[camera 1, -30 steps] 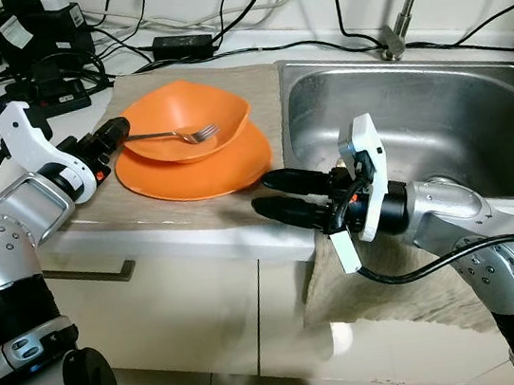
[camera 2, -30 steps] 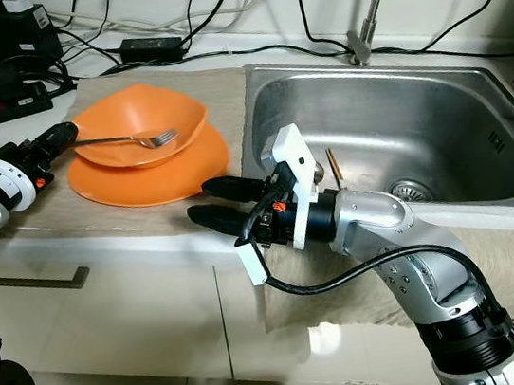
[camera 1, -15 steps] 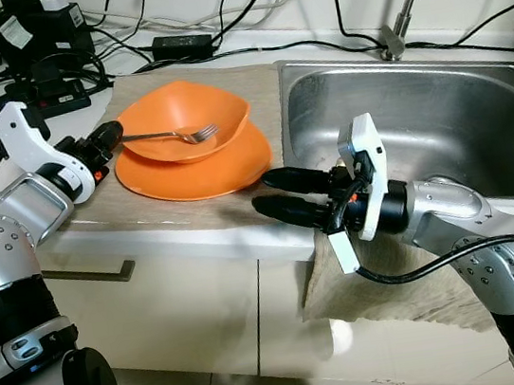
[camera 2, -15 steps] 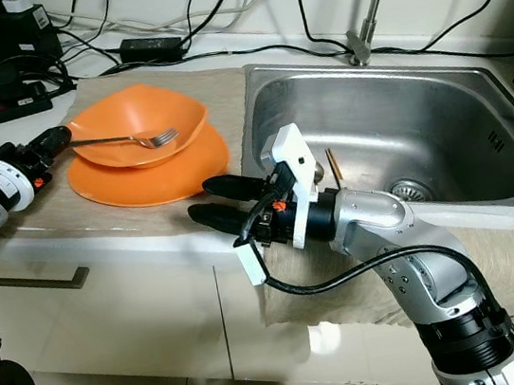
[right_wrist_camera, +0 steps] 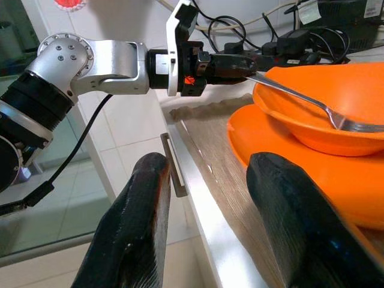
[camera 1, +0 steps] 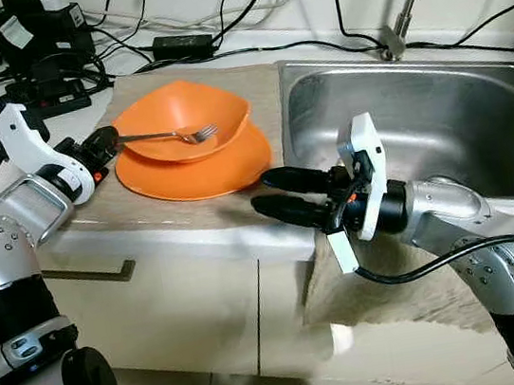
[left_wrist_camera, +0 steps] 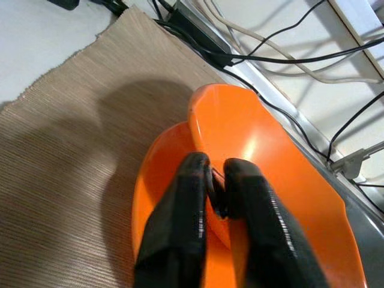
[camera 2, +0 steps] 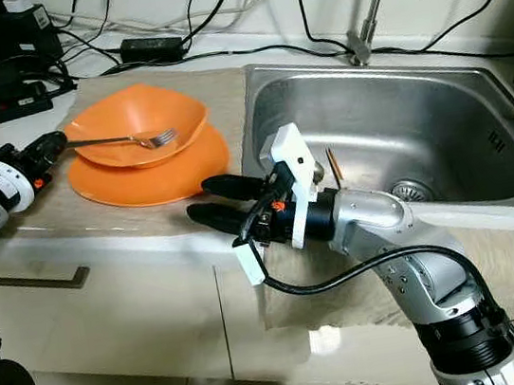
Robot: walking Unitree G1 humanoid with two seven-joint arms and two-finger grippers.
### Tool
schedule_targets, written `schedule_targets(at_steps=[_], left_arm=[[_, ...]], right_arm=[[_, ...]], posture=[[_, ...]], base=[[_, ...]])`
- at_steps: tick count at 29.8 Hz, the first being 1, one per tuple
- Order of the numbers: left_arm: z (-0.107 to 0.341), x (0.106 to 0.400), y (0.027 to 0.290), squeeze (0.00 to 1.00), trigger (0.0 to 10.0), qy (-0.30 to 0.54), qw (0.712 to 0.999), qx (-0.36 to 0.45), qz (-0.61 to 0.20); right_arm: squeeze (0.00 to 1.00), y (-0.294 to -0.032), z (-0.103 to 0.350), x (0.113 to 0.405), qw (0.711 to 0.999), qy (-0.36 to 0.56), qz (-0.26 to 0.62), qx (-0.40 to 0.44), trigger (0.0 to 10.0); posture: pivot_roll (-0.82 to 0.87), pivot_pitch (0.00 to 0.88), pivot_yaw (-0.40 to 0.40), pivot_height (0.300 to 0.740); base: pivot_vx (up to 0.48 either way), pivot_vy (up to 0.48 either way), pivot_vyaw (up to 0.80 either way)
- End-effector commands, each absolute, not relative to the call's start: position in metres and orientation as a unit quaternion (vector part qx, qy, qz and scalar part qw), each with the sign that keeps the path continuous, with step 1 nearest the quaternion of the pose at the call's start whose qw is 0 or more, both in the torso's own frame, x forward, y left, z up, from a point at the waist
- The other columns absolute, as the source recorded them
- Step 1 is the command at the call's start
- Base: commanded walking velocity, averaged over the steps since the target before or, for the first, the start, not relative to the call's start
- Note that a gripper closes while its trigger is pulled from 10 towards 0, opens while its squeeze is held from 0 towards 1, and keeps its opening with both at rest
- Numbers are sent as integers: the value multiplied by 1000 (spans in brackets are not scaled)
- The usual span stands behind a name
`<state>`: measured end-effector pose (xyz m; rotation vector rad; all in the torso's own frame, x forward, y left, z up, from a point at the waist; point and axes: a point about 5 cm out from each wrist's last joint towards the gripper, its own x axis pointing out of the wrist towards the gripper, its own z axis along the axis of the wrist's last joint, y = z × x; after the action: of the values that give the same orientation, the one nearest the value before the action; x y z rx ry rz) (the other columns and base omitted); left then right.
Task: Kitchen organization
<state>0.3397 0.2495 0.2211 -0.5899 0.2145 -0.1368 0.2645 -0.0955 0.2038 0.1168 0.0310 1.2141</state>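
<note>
While the right end effector [camera 1: 274, 192] hovers wide open and empty at the surface [camera 1: 193, 216] edge beside the sink [camera 1: 438, 119], the left end effector [camera 1: 104, 141] pinches the fork [camera 1: 172, 134] handle, tines resting in the bowl [camera 1: 191, 116] on the plate [camera 1: 195, 171].

Silver jointed arms, white wrist housings, black cable looping from right forearm; black-fingered left end effector [camera 1: 102, 142], right end effector [camera 1: 281, 194].

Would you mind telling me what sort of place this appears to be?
Most likely a home kitchen counter: a stainless steel sink with a tap, and an orange bowl on an orange plate.
</note>
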Motion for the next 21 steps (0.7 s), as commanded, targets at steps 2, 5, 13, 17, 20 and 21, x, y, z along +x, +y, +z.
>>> schedule_targets(at_steps=[2, 5, 13, 17, 20, 21], left_arm=[[230, 342, 248, 0, 0, 96, 949, -291, -73], [230, 342, 249, 0, 0, 94, 949, -291, -74], [238, 342, 249, 0, 0, 73, 945, -307, -83], [250, 342, 249, 0, 0, 33, 936, -338, -98], [259, 341, 247, 0, 0, 9, 930, -350, -112], [260, 341, 246, 0, 0, 7, 929, -352, -114]], right_arm=[[0, -96, 207, 266, 820, 6, 571, 46, 10000], [0, -96, 207, 266, 820, 6, 571, 46, 10000], [0, -97, 207, 266, 820, 3, 570, 47, 10000], [0, -99, 215, 270, 827, -15, 558, 65, 10000], [0, -102, 224, 279, 846, -38, 524, 91, 10000], [0, -103, 225, 280, 849, -41, 519, 94, 10000]], posture=[[-18, 0, -44, 740], [-16, 0, -44, 740], [-16, 0, -43, 740], [-16, 0, -42, 740], [-15, 0, -42, 740], [-15, 0, -42, 740]], base=[[0, 0, 0], [0, 0, 0], [0, 0, 0], [0, 0, 0], [0, 0, 0], [0, 0, 0]])
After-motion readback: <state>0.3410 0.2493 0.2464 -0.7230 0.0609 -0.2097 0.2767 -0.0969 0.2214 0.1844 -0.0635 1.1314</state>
